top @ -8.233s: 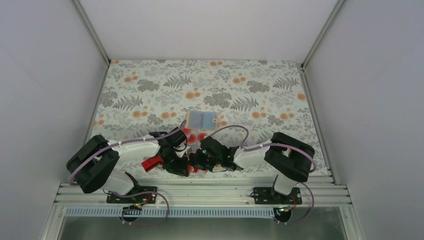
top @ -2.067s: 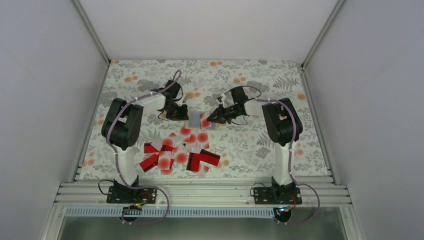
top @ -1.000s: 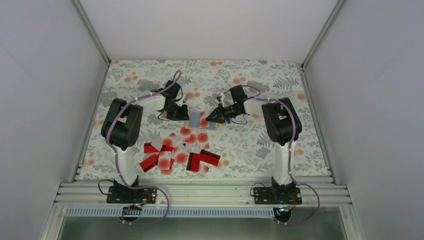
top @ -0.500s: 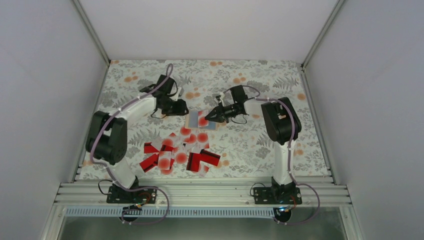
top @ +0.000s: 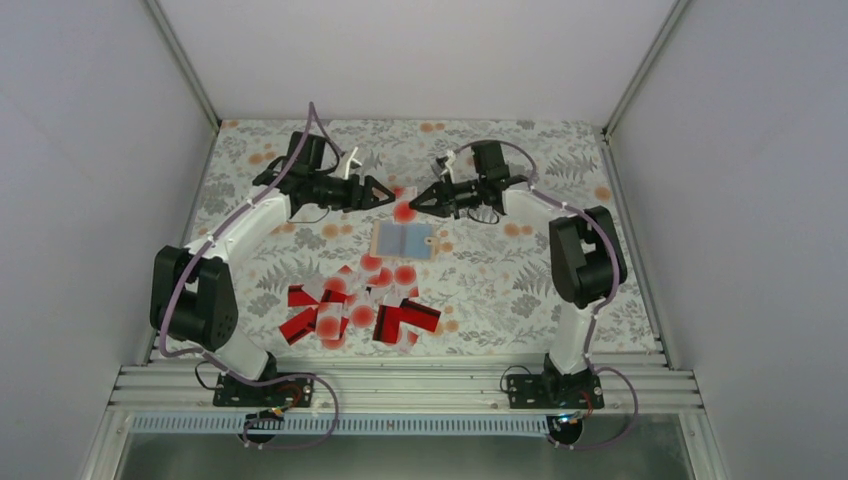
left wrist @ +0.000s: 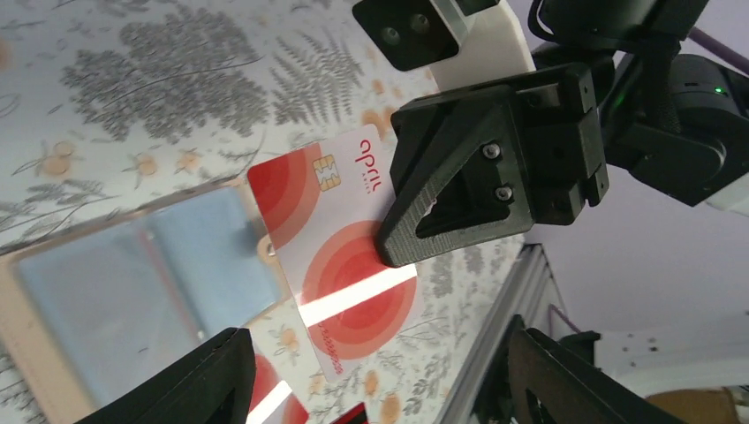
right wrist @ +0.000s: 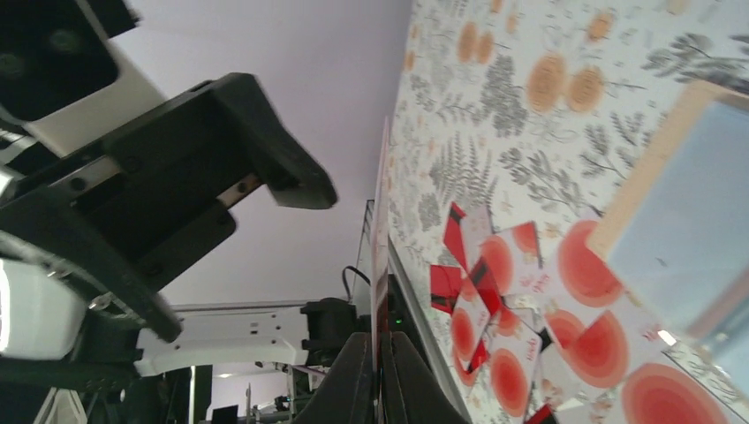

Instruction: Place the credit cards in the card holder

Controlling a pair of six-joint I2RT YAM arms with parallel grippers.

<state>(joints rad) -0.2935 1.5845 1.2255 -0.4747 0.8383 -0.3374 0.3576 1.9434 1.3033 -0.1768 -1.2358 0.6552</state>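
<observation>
The white card looks like thin glossy plastic: a bright band of light reflects across its red dots, and its small chip is metallic. The right gripper holding it is matt black plastic with small metal screws. The loose credit cards shine the same way. The card holder has a matt tan leather-like border and a soft blue-grey inside. The table cover is matt, printed; the rails are bare aluminium

Floral tablecloth, white walls, aluminium front rail
</observation>
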